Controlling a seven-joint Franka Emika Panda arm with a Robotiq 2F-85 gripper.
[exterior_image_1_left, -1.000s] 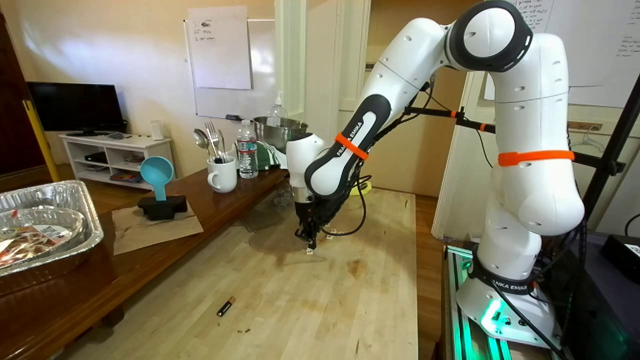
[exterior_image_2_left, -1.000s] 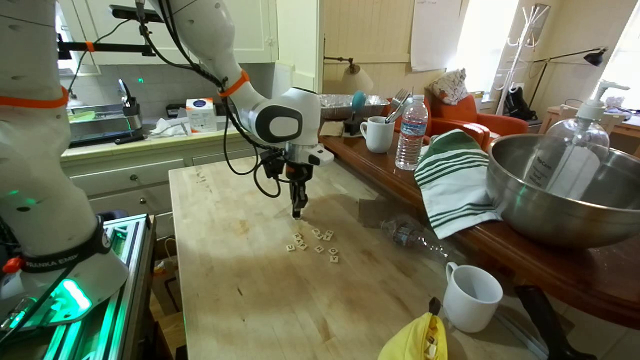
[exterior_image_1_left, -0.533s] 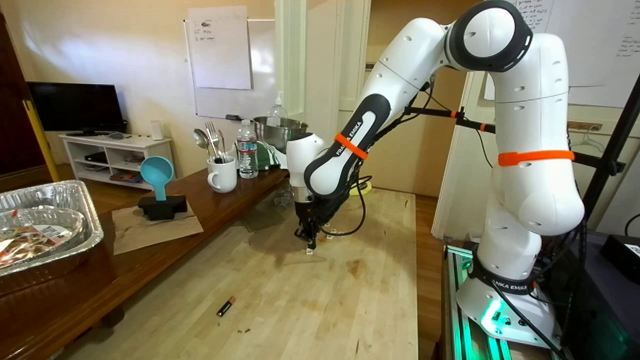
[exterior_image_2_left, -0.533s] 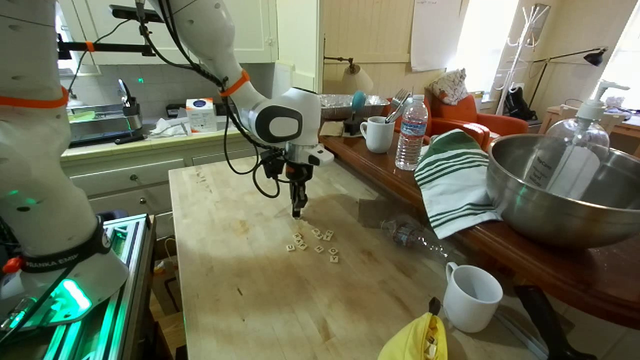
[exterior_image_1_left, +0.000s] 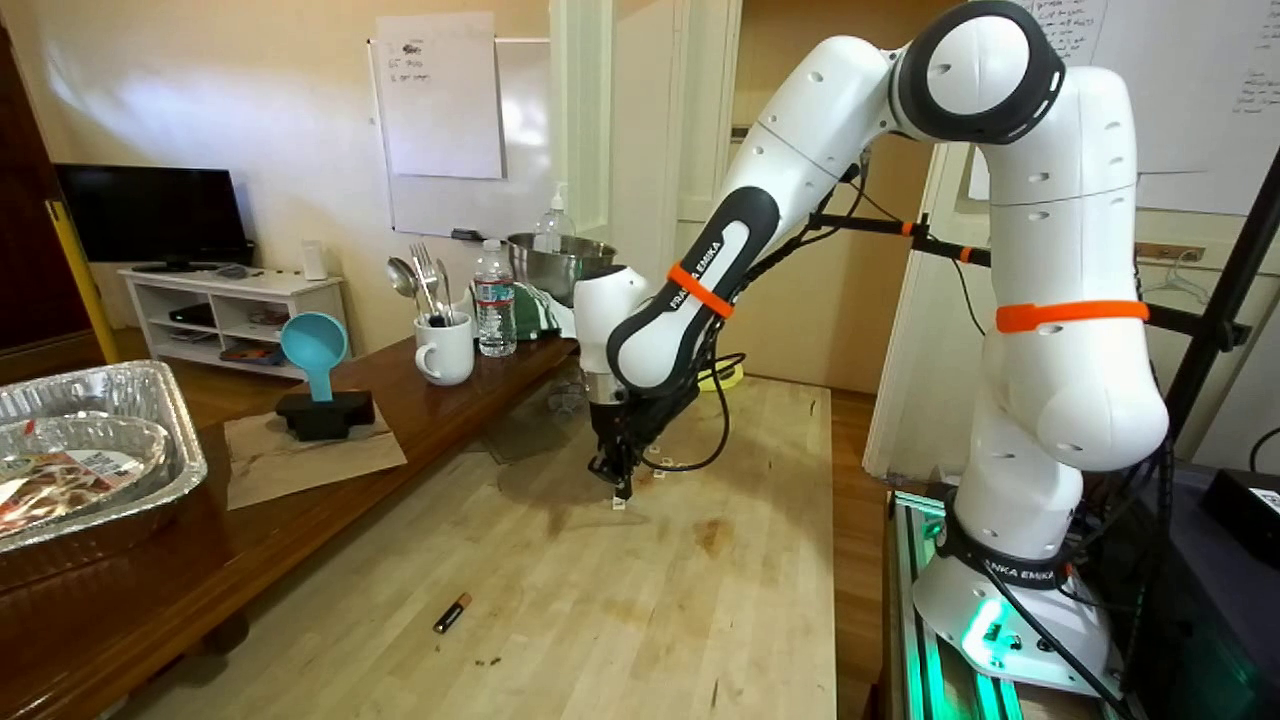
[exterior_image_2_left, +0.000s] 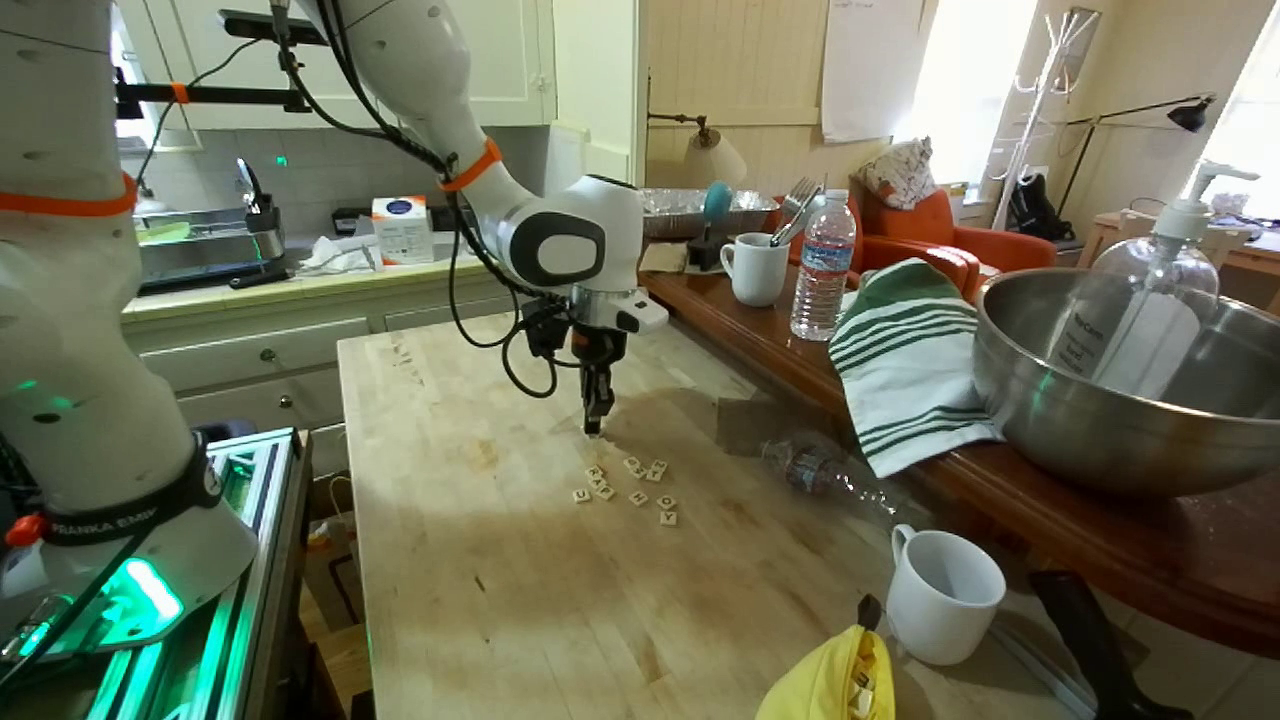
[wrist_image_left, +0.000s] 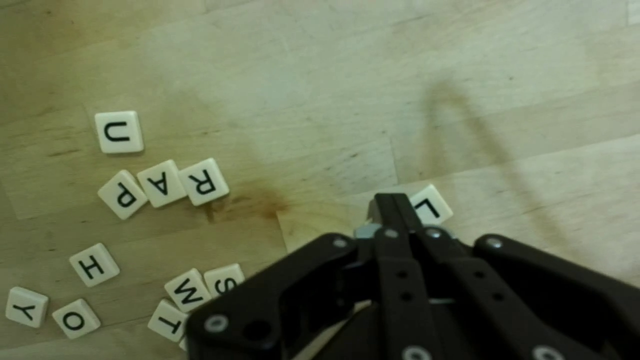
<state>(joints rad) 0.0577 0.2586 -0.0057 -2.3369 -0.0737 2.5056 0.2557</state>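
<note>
Pale wood bench (exterior_image_2_left: 540, 600), w/ stains. Tool (wrist_image_left: 393, 197): clenched, no item seen in grip. L tile (wrist_image_left: 433, 205): qty. 1, face up on bench, just beside tool, partly hidden by it; contact unclear. Handling (est.): v. light, rigid, smooth, prob. slippery, not fragile; take by opp. side edges, low. Also: P-A-R tiles (wrist_image_left: 161, 183), apart from tool.

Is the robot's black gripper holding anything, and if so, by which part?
Nothing appears held: in the wrist view the gripper looks shut, and the small square cream letter tile marked L shows beside it; contact cannot be told.
</note>
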